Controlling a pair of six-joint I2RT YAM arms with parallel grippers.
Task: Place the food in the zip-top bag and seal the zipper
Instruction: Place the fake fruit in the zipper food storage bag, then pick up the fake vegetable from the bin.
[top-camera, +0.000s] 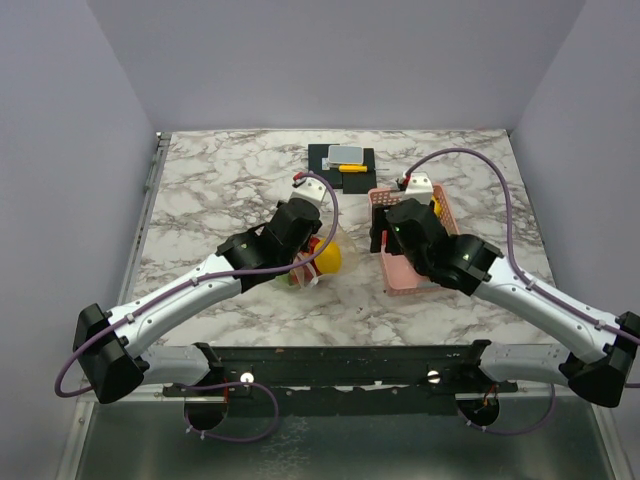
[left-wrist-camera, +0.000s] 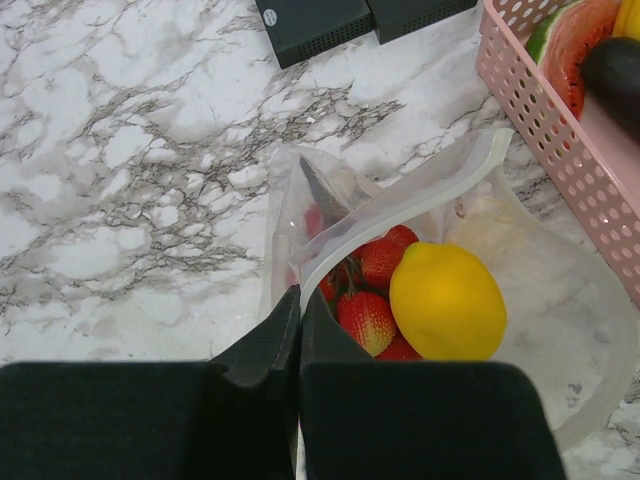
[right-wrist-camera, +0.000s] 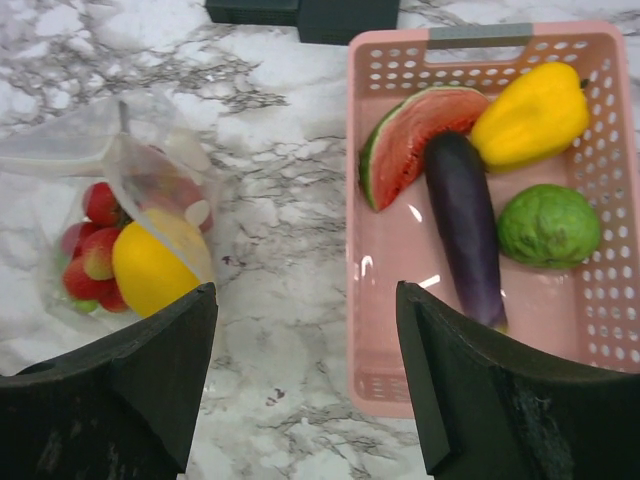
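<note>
The clear zip-top bag (left-wrist-camera: 560, 300) lies open on the marble, holding a yellow lemon (left-wrist-camera: 447, 300) and red strawberries (left-wrist-camera: 366, 318). My left gripper (left-wrist-camera: 299, 300) is shut on the bag's white zipper rim (left-wrist-camera: 400, 215) at its near end. The bag also shows in the right wrist view (right-wrist-camera: 130, 170) and the top view (top-camera: 318, 262). My right gripper (right-wrist-camera: 306, 290) is open and empty, over the left edge of the pink basket (right-wrist-camera: 380, 385). The basket holds a watermelon slice (right-wrist-camera: 405, 135), an aubergine (right-wrist-camera: 465, 225), a yellow pepper (right-wrist-camera: 530, 115) and a green fruit (right-wrist-camera: 548, 225).
A yellow-and-grey item on a black base (top-camera: 343, 158) stands at the back middle of the table. The basket (top-camera: 400, 270) sits right of the bag. Grey walls close in the table on three sides.
</note>
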